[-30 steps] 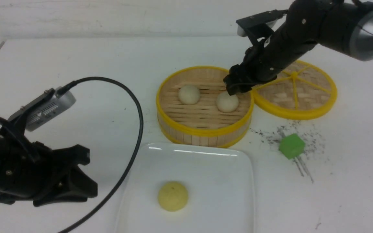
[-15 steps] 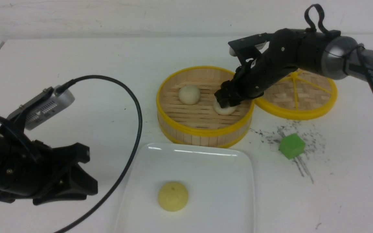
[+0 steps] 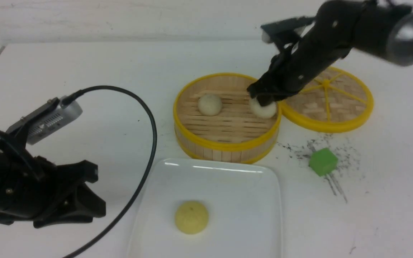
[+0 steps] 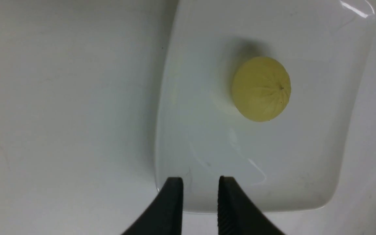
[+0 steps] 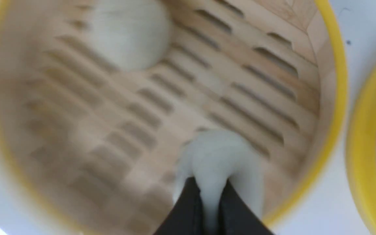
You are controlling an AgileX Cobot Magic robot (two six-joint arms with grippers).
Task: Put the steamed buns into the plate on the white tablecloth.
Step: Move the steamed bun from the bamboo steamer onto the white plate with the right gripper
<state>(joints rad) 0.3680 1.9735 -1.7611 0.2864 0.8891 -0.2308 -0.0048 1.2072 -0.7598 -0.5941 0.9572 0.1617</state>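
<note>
Raised since earlier, the right hand [image 3: 263,101] grips a bun [image 3: 266,109]; the plate [image 3: 210,165] lies nearer the robot than the steamer [image 3: 228,146].

Matte off-white buns [image 3: 210,104]; yellow-rimmed tan steamer [image 3: 224,146]; glossy white plate [image 3: 235,200]; green block [image 3: 323,162]; white tablecloth [image 3: 371,186], black-scuffed.

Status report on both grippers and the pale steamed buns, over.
Right gripper pinching one pale round bun. Left gripper open. Other pale bun inside round bamboo steamer.
</note>
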